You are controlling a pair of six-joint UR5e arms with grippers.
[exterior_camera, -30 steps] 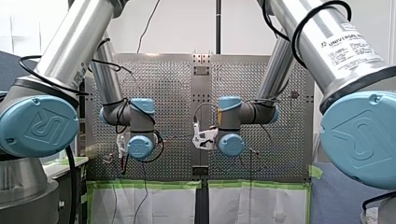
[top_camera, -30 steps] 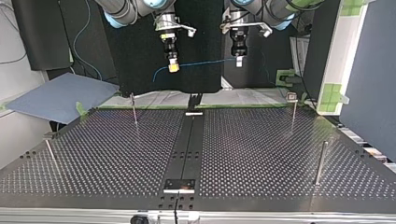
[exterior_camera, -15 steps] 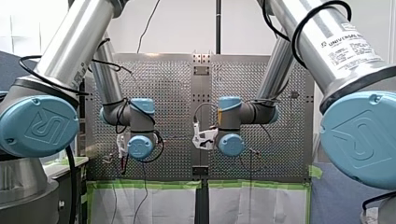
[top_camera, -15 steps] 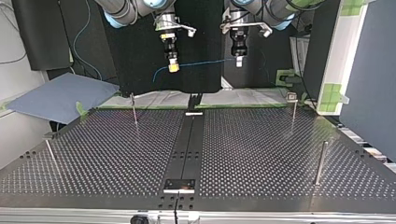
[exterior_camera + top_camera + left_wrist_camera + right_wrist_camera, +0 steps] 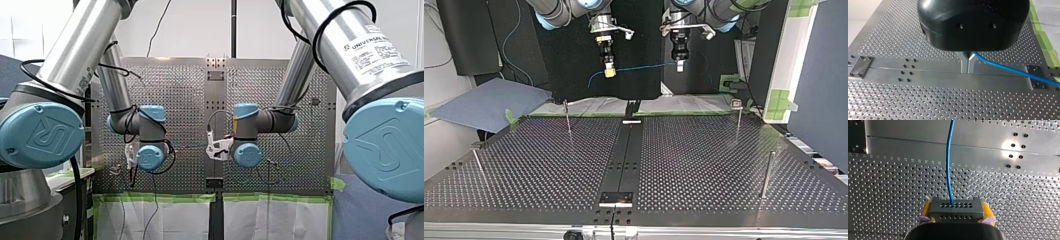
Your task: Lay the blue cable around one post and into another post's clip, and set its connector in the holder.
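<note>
Right hand (image 5: 956, 206) clamps connector (image 5: 955, 213); left hand (image 5: 968, 69) pinches blue cable (image 5: 1008, 66).

A white wall (image 5: 190, 30) rises beyond the perforated table (image 5: 185, 90); green tape (image 5: 155, 198) edges a white sheet (image 5: 180, 222) below it.

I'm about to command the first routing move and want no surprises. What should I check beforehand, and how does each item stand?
1. Grey perforated connector block clamped between my right gripper's yellow pads: ok.
2. Thin blue cable pinched in my left gripper's metal fingers: ok.
3. Cable span between the grippers hangs clear above the perforated metal table: ok.
4. Thin metal posts stand upright, none touching the cable: ok.
5. Small clip atop the post at the top view's right, open to take cable: cannot tell.
</note>
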